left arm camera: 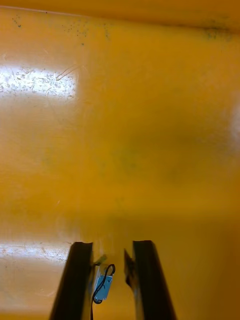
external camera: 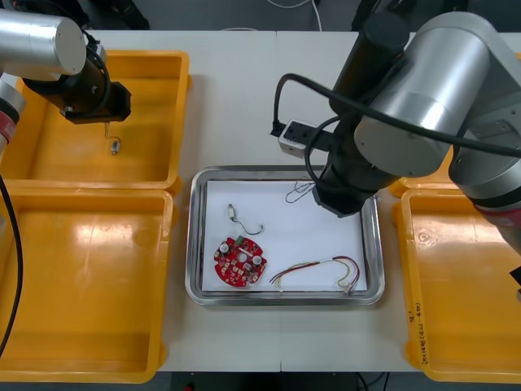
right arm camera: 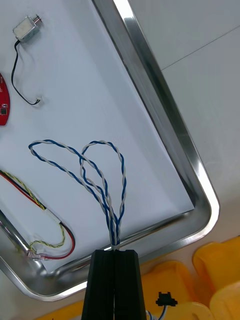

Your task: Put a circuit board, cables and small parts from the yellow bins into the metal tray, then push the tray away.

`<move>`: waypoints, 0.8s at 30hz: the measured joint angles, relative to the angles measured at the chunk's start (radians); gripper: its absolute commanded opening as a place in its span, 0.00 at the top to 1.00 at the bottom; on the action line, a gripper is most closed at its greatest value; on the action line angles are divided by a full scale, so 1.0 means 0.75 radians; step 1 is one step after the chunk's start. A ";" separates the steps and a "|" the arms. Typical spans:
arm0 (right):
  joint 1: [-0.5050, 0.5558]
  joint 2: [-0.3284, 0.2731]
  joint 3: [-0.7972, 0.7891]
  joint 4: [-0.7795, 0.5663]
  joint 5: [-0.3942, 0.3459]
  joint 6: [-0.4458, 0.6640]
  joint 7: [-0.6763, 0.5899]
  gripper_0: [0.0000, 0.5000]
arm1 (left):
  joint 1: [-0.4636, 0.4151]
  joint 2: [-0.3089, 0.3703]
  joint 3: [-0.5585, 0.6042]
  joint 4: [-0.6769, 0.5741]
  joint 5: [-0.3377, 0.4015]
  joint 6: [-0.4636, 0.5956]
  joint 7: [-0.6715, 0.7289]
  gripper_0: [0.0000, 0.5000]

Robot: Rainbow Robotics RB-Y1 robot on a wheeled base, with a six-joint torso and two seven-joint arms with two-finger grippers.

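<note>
The metal tray, white inside, holds a round red circuit board, a small metal part with a black wire, and a red and yellow cable. My right gripper hangs over the tray's far right corner, shut on the end of a twisted blue and white cable whose loops hang above the white liner. My left gripper is open over the far left yellow bin. Another small metal part with a black wire lies on the bin floor, seen between the fingers.
A white box with a black lead is mounted on my right wrist. The near left bin and near right bin flank the tray. A black connector dangles from the cable in my right gripper.
</note>
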 measured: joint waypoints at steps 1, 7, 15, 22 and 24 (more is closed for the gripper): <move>0.006 0.008 0.011 0.002 0.011 -0.001 0.002 1.00 | 0.000 0.000 0.001 0.000 0.000 0.000 0.000 0.07; 0.081 0.024 0.051 0.018 0.082 -0.109 0.079 1.00 | 0.000 0.000 0.005 0.000 0.000 0.002 0.000 0.00; 0.169 0.024 0.092 0.031 0.200 -0.222 0.093 1.00 | 0.000 -0.001 0.049 0.000 0.000 0.049 0.000 0.00; 0.213 0.031 0.115 0.089 0.231 -0.333 0.149 1.00 | 0.000 -0.001 0.071 -0.040 -0.003 0.165 0.000 0.00; 0.217 0.040 0.117 0.112 0.251 -0.351 0.151 1.00 | 0.000 -0.001 0.080 -0.070 -0.003 0.212 0.000 0.00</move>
